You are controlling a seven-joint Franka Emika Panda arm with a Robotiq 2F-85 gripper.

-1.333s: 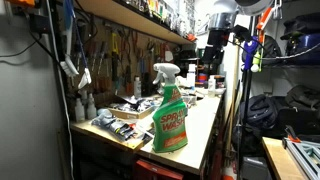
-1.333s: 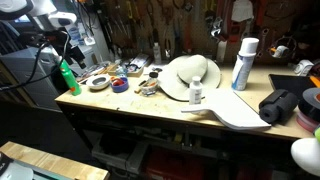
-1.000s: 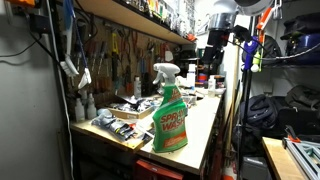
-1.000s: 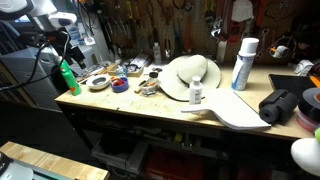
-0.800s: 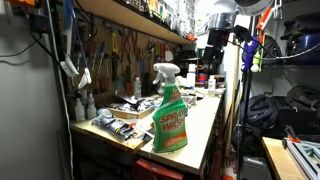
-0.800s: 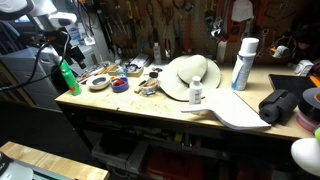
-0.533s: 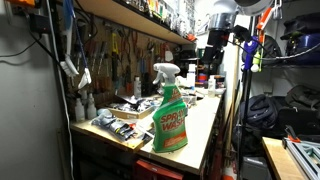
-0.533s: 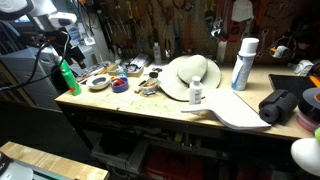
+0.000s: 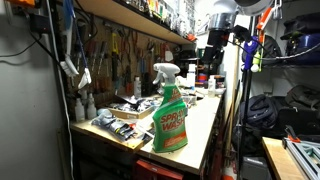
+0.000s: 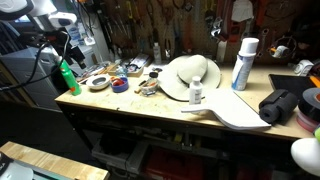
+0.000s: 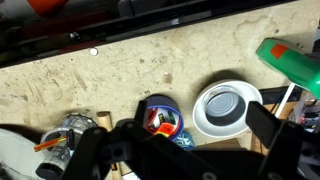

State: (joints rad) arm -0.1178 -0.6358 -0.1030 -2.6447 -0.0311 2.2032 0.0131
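Note:
My gripper (image 11: 180,135) hangs open and empty above the workbench, its two dark fingers (image 11: 272,125) spread wide in the wrist view. Below and between them sit a blue cup of small colourful items (image 11: 160,118) and a white bowl (image 11: 228,108). A green spray bottle (image 11: 295,62) lies at the right edge of that view. In both exterior views the gripper (image 9: 213,55) (image 10: 60,45) is high above the bench end by the green bottle (image 9: 168,115) (image 10: 66,76). The bowl (image 10: 98,83) and blue cup (image 10: 120,86) stand near it.
A white hat (image 10: 190,75), a small white bottle (image 10: 196,93), a tall white spray can (image 10: 243,63), a white scoop and a black cylinder (image 10: 282,105) are on the bench. Tools hang on the back wall (image 10: 170,25). A shelf (image 9: 130,20) runs above.

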